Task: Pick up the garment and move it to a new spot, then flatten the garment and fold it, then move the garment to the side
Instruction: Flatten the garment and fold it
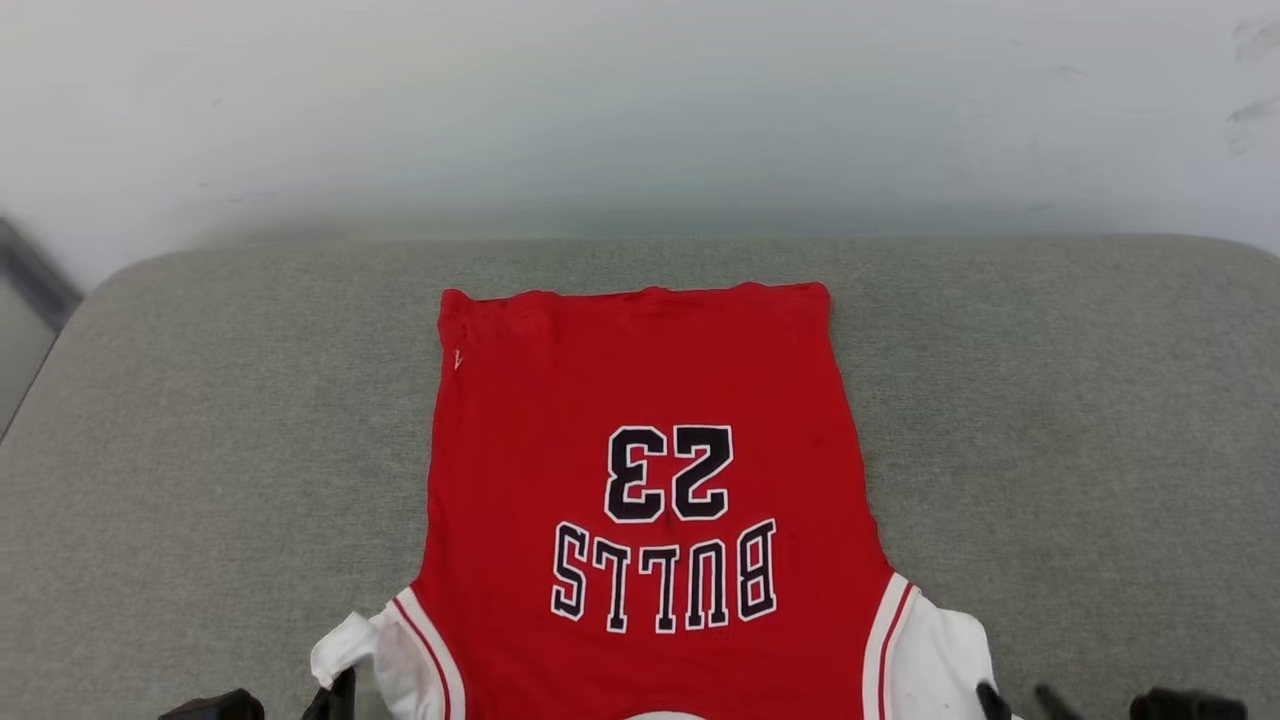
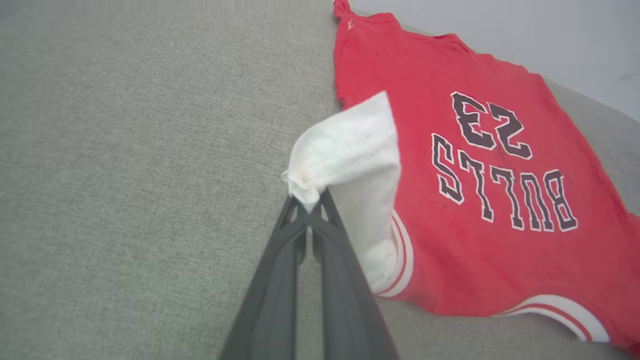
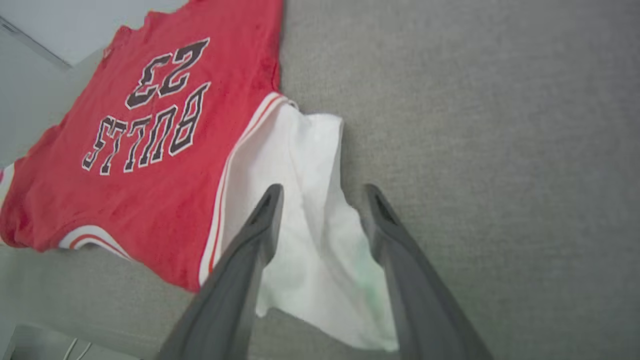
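**One sleeve pinched, one sleeve free**

A pull by the left gripper (image 2: pixel 310 207), clamped on the lifted white left sleeve (image 2: pixel 350 145), could skew the garment (image 1: pixel 640 400). The right gripper (image 3: pixel 324 192) stands parted astride the right sleeve (image 3: pixel 310 165), gripping nothing. The garment lies on the middle of the grey cushion (image 1: pixel 1050 400), print up. In the head view its long axis runs twelve to six, hem at twelve, collar towards six.

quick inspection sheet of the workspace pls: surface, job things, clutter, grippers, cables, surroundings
surface: grey fabric cushion, rounded corners
job's things: garment, red jersey spread print-up, hem away from the robot; left sleeve lifted and bunched, right sleeve lying loose
clutter: nothing seen
grippers: left gripper shut on the left sleeve's tip; right gripper open, fingers astride the right sleeve
cables: maybe thin pale lines under the cushion's edge, too small to tell
surroundings: pale wall, faint scuffs at the right
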